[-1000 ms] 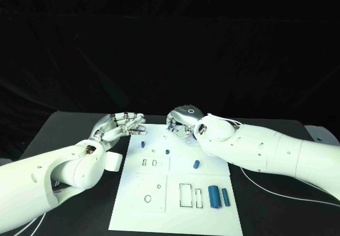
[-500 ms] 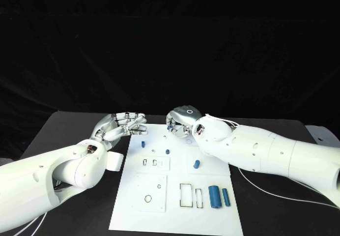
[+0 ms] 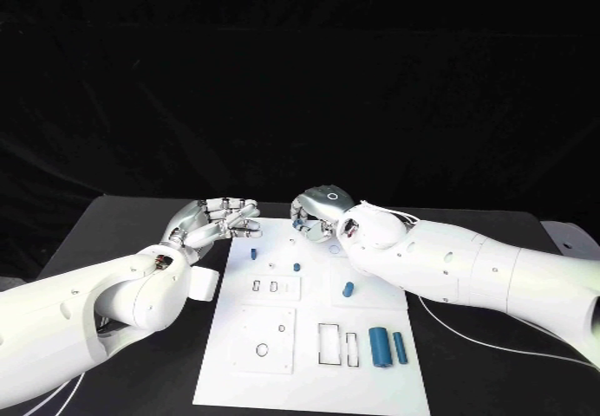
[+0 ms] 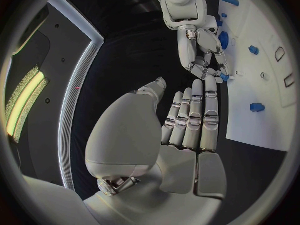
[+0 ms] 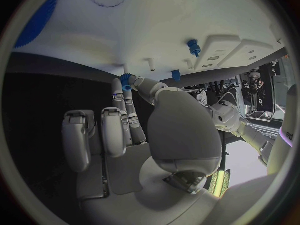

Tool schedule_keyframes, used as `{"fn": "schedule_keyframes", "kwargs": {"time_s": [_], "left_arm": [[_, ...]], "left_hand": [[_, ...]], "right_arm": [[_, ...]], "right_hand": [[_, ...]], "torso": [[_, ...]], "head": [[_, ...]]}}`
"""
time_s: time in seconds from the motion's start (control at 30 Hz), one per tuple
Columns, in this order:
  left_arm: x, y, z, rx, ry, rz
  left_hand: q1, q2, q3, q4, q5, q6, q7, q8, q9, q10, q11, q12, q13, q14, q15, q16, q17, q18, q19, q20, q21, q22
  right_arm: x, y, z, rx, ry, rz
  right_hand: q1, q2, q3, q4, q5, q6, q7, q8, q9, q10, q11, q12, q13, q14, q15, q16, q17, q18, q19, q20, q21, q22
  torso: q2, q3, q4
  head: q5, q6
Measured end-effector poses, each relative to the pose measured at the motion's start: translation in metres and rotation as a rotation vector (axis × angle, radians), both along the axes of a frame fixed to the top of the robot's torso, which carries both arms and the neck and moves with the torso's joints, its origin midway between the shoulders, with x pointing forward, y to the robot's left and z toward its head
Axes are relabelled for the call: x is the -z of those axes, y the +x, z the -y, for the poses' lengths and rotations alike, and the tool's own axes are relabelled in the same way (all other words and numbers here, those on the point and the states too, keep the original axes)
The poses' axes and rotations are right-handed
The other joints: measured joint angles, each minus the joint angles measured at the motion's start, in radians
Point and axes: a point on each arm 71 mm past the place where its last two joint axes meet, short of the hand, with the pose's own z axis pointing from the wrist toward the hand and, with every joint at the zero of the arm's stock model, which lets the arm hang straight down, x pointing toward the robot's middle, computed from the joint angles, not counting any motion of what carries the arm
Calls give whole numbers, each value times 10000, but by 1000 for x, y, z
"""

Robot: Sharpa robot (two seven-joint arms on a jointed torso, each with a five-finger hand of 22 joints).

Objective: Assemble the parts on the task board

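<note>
The white task board (image 3: 322, 381) lies in the middle of the black table. My right hand (image 3: 320, 217) hovers over the board's far edge and pinches a small blue part (image 5: 127, 80) between thumb and fingertips; the left wrist view also catches this part (image 4: 223, 77). My left hand (image 3: 212, 218) is by the board's far left corner, fingers straight and side by side, holding nothing. Two small blue pegs (image 3: 251, 255) (image 3: 296, 267) stand on the board's far half. A short blue piece (image 3: 348, 289) lies mid-board. Two blue cylinders (image 3: 378, 347) (image 3: 399, 347) lie near the right edge.
Outlined slots (image 3: 328, 343) and round holes (image 3: 262, 350) mark the board's near half. A white cable (image 3: 500, 336) runs over the table right of the board. Bare black table lies on both sides of the board.
My right hand has edged slightly to the left over the board's far edge, still pinching the blue part. The left hand has stayed where it was.
</note>
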Motion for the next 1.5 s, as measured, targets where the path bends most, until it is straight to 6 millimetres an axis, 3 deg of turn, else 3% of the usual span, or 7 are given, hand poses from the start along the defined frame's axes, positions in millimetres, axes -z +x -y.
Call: {"fn": "schedule_keyframes", "kwargs": {"time_s": [0.83, 0.9, 0.97, 1.0, 1.07, 1.33, 1.5], "left_arm": [[0, 1, -2, -49, 36, -38], [0, 1, -2, -50, 37, -40], [0, 1, -2, -49, 38, -41], [0, 1, -2, -48, 38, -40], [0, 1, -2, -47, 38, -39], [0, 2, -3, -68, 48, -40], [0, 2, -5, -103, 63, -43]], "left_hand": [[0, 0, 0, 0, 0, 0, 0, 0, -1, 0, 0, -63, 0, 0, 0, 0, 16, 0, 0, 0, 0, 0], [0, 0, 0, 0, 0, 0, 0, -37, 0, 0, 0, -63, 0, 0, 0, 0, 23, 0, 0, 0, 0, 0], [0, 0, 0, 0, 0, 0, 0, -36, 6, 0, 0, -63, 0, 0, 0, 0, 25, 0, 0, 0, 0, 0], [0, 0, 0, 0, 0, 0, 0, -37, 7, 0, 0, -63, 0, 0, 0, 0, 25, -1, 0, 0, 0, 0], [0, 0, 0, 0, 0, 0, 0, -36, 6, 0, 0, -63, 0, 0, 0, 0, 25, 0, 0, -1, 0, 0], [0, 0, 0, 0, 0, 0, 0, -36, 5, 0, 0, -63, 0, 0, 0, 0, 24, -1, 0, 0, 0, 0], [0, 0, 0, 0, 0, 0, 0, -36, 5, 0, 0, -63, 0, 0, 0, 0, 24, 1, 0, -1, 0, 0]], "right_arm": [[3, -1, 2, -20, -85, -119], [3, -1, 3, -11, -96, -121], [4, 0, 3, 13, -116, -132], [4, 0, 4, 23, -122, -132], [4, 0, 4, 30, -124, -130], [4, -2, 9, 23, -92, -124], [0, -10, 25, 16, 28, -116]], "right_hand": [[-2, -3, -17, 14, 28, -58, 67, 1, 43, -2, -1, -35, 2, 0, 0, -1, -76, 3, 0, 0, -14, -3], [-68, -50, -53, 63, -197, -295, 211, -112, 63, -328, 48, 4, 24, -32, 49, -110, -346, 4, -9, 9, -238, -2], [-463, -255, -30, 229, -471, -1142, 443, -676, -64, -1366, 303, -50, -283, -33, 298, -489, -1010, 86, -586, 226, -795, -36], [-559, -354, -66, 265, -521, -1380, 458, -854, -145, -1670, 367, -50, -376, -25, 315, -612, -1217, 198, -782, 280, -978, -134], [-617, -525, -193, 308, -521, -1616, 475, -1044, -217, -1944, 403, -51, -468, -36, 326, -727, -1408, 245, -916, 341, -1165, -284], [-642, -600, -295, 338, -432, -1657, 484, -1081, -226, -2011, 436, -50, -493, -36, 326, -737, -1387, 246, -933, 359, -1194, -269], [-643, -599, -359, 360, -299, -1401, 483, -1081, -175, -1657, 393, 69, -474, -35, 326, -582, -1174, 248, -746, 324, -1075, -9]], "torso": [[23, 9, -8], [24, 9, -9], [25, 8, -9], [25, 8, -9], [26, 6, -9], [26, 6, -5], [25, 6, -20]], "head": [[39, -20], [39, -18], [39, -12], [39, -11], [34, -10], [19, -10], [-1, 12]]}}
